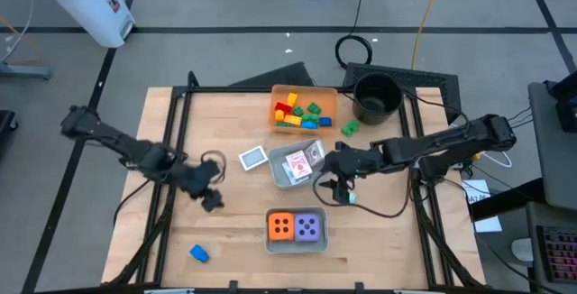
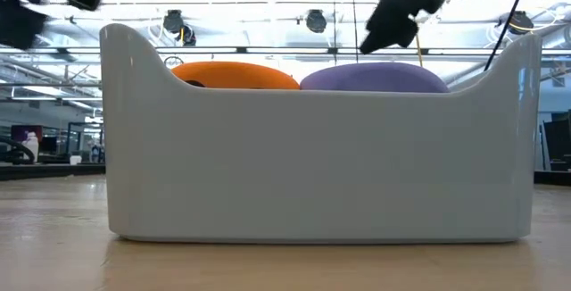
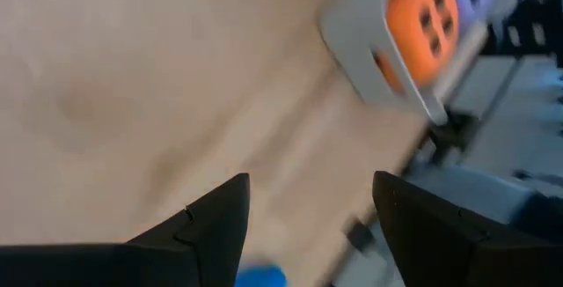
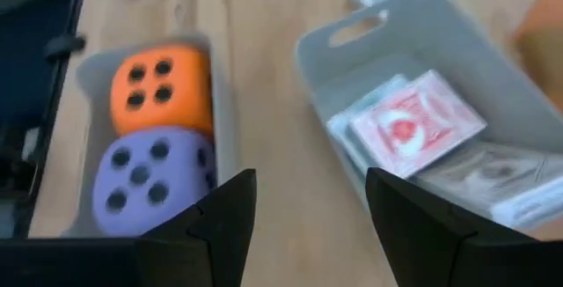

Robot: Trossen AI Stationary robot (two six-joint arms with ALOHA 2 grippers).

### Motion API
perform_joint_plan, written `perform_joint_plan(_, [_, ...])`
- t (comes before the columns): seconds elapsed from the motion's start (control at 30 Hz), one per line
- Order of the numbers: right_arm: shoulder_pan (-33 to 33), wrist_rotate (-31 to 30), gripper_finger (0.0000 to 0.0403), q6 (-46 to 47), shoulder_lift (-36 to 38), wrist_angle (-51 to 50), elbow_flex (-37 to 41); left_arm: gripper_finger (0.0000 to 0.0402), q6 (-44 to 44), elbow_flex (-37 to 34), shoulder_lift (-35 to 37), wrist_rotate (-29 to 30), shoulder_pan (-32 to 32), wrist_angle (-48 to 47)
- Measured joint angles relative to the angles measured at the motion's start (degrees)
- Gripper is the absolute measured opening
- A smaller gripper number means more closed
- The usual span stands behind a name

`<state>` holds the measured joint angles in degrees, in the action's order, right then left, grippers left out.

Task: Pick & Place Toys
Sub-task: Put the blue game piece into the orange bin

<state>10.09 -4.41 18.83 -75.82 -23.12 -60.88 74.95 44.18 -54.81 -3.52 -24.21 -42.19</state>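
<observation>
Right up against the low camera sits the grey tray holding the orange die and the purple die, side by side near the front of the bench. Just behind it, the card tray carries the pink-backed cards; one white card lies loose beside it. Most bricks are in the orange tray, but a green brick sits outside it and a blue brick is stranded at the front left.

Left gripper hangs with fingers parted and empty, partway toward the blue brick. Right gripper, also parted and empty, hovers between the two grey trays.

From here I'd worry the right gripper could clip a tray wall coming down and shove it, or the left's approach could nudge the small blue brick off the bench edge.
</observation>
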Motion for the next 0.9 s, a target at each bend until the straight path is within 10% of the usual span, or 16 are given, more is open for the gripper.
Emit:
perform_joint_plan(0.37, [9.1,-0.1,0.0208,4.6,0.4,0.0,0.0,0.0243,34.8,0.0,-5.8,5.1,-26.7,1.4])
perform_joint_plan(0.9, [12.2,-0.1,0.0208,7.5,0.4,1.9,0.0,0.0243,35.0,0.0,-18.8,5.1,-33.1,2.3])
